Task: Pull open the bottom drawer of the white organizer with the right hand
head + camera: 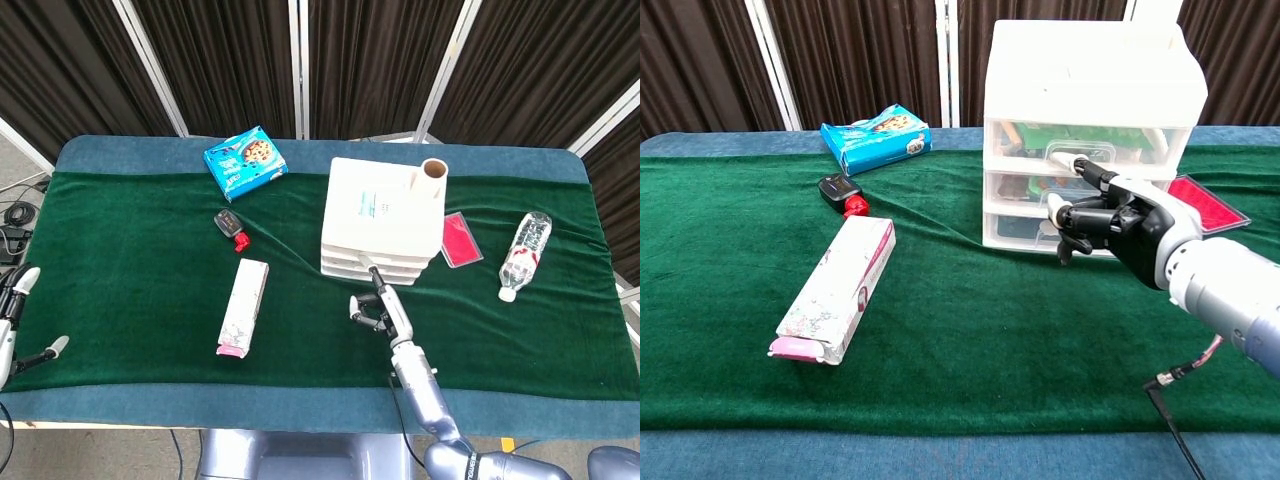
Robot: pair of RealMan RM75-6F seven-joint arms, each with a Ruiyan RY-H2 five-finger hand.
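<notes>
Organizer (1095, 70) drawers face you, bottom drawer (1040, 230) long side running left-right, closed, your right hand (1120, 220) just before it, fingers (1070, 215) curled, empty.

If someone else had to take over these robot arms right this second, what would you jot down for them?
Right hand: in front of the white organizer, fingers curled, holding nothing; whether it touches a drawer front cannot be told.
Left hand: at the table's far left edge, fingers apart, holding nothing.
Organizer: upright on the green cloth, drawers stacked. The bottom drawer looks flush with those above it, so not yet pulled.
Done: right hand brought up to the organizer.
Left: hook the bottom drawer's handle and pull it toward the robot.
</notes>
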